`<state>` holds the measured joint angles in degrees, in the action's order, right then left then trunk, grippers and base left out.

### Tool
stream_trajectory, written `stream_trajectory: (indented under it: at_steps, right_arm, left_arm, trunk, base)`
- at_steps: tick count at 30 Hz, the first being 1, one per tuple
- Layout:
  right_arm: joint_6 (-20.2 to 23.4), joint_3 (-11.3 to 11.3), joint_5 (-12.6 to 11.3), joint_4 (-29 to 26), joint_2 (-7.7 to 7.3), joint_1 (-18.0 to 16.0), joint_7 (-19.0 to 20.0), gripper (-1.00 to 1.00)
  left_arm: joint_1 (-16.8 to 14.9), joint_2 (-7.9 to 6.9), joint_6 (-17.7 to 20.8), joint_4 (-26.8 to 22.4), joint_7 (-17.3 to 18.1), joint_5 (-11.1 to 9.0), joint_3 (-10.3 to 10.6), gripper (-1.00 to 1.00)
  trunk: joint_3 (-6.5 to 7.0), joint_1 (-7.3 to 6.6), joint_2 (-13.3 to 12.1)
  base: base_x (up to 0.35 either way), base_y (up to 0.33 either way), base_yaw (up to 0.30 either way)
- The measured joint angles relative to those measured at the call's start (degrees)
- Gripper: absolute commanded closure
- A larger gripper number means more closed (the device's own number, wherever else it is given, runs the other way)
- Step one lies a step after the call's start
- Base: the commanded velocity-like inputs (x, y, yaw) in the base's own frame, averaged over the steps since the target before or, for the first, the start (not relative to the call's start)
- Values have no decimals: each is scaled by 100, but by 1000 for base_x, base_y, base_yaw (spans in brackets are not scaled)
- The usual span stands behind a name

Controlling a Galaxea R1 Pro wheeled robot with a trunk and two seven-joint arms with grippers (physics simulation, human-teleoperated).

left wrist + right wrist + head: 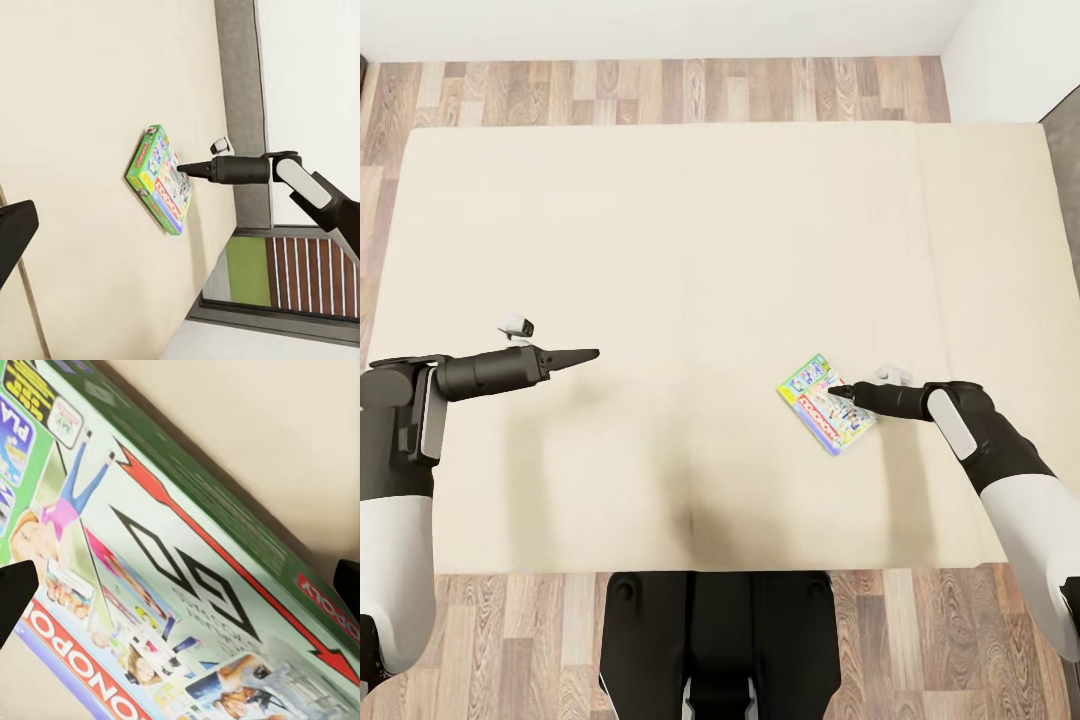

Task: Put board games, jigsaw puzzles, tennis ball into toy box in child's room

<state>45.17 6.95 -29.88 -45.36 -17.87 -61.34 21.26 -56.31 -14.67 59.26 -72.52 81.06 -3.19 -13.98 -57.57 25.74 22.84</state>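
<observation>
A white-and-green board game [825, 403] lies flat on the beige bed [710, 220], toward its near right part. My right gripper [838, 392] hovers at the box's right edge, pointing left over it. In the right wrist view the printed lid [165, 585] is very close, with a dark fingertip [15, 592] at each side of the picture, so the gripper is open. The left wrist view shows the same box [161, 180] from across the bed, with the right gripper [184, 166] at it. My left gripper [592, 353] hangs over bare sheet far to the left, open and holding nothing.
Wood-plank floor [660, 90] surrounds the bed, and a white wall [1010, 50] stands at the far right. The bed's dark grey frame [240, 90] shows in the left wrist view. My base [715, 640] stands against the bed's near edge.
</observation>
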Motion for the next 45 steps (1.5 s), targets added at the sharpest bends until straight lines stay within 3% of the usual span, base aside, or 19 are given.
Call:
stream_trajectory:
  at_steps: [32, 45]
  right_arm:
    - [8, -6, -21, 29, 6, -1, 9, -100]
    - [696, -6, -78, 85, 21, -26, -27, -100]
  left_arm:
    - [0, 0, 0, 8, 0, 8, 0, -100]
    - [0, 0, -1, 9, -9, 8, 8, -100]
  trunk:
    - [0, 0, 1]
    - [0, 0, 0]
  base:
    - [0, 0, 0]
    - [0, 0, 0]
